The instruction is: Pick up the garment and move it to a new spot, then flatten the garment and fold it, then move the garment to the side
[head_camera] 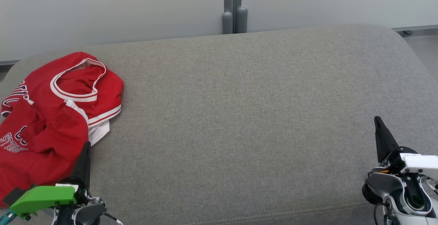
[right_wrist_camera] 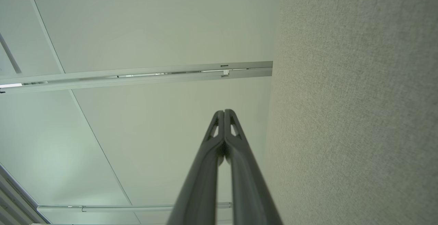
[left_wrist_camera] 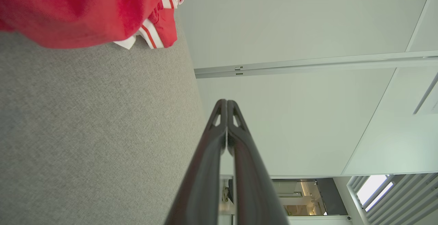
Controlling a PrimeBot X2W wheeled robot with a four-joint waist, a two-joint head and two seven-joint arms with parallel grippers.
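The garment (head_camera: 51, 115) is a red jersey with white trim and dark lettering, lying crumpled at the left end of the grey cushioned surface (head_camera: 239, 115). In the left wrist view the garment (left_wrist_camera: 85, 9) fills the top left corner. My left gripper (head_camera: 87, 145) stands at the lower left, right beside the jersey's near right edge, fingers pressed together and holding nothing; its tips (left_wrist_camera: 226, 102) meet in the left wrist view. My right gripper (head_camera: 377, 119) is at the lower right, far from the jersey, shut and empty, tips together (right_wrist_camera: 224, 111).
The grey surface (left_wrist_camera: 85, 132) stretches wide between the two grippers, with rounded far corners. Behind it runs a pale wall with a grey vertical post (head_camera: 234, 9). A stitched seam (head_camera: 291, 213) marks the near edge.
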